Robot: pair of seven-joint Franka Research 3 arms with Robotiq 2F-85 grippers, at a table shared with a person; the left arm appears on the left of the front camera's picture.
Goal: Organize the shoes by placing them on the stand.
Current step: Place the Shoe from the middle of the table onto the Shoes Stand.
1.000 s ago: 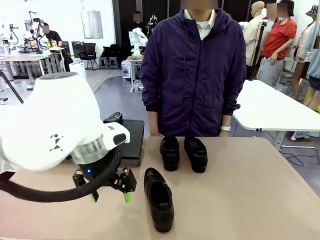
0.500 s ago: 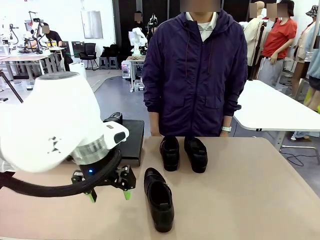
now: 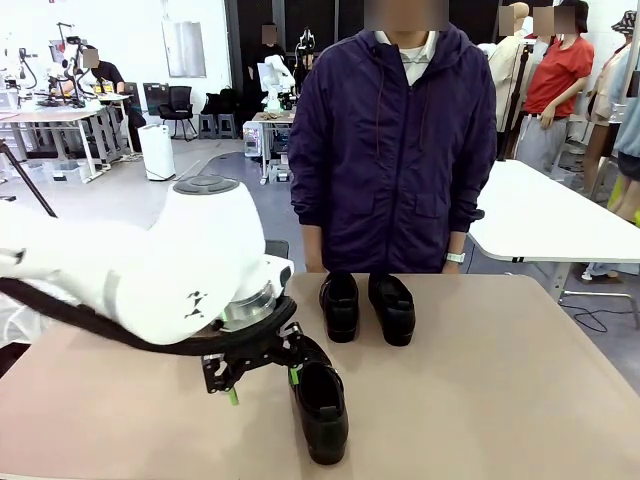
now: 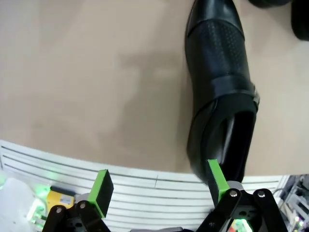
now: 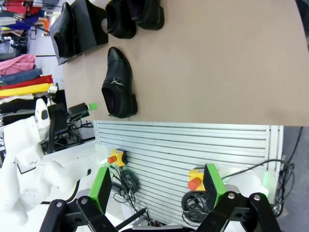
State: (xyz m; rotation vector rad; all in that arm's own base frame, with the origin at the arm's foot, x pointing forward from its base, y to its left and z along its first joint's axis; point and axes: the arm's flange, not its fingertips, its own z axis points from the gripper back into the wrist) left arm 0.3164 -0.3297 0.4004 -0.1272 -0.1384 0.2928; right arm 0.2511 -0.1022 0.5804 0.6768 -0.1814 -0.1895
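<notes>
One black loafer (image 3: 319,402) lies alone at the near middle of the table, toe toward the person. My left gripper (image 3: 262,386) hangs open just to its left, with one green pad by the heel. In the left wrist view that shoe (image 4: 219,87) lies ahead and to the right of the open gripper (image 4: 159,182), its heel beside the right fingertip (image 4: 216,178). Two more shoes (image 3: 340,305) (image 3: 392,308) stand side by side at the far edge before the person. In the right wrist view a further shoe (image 5: 65,31) rests on the black stand (image 5: 91,21). My right gripper (image 5: 157,186) is open, held high, with nothing between its fingers.
A person in a dark jacket (image 3: 395,150) stands at the far side of the beige table (image 3: 500,400), hands down at the sides. My left arm's bulky white body (image 3: 170,270) hides the far part of the table's left side. The table's right half holds nothing.
My left arm has swung to the right and turned, bringing its open gripper up against the near shoe's heel. The shoes have not moved.
</notes>
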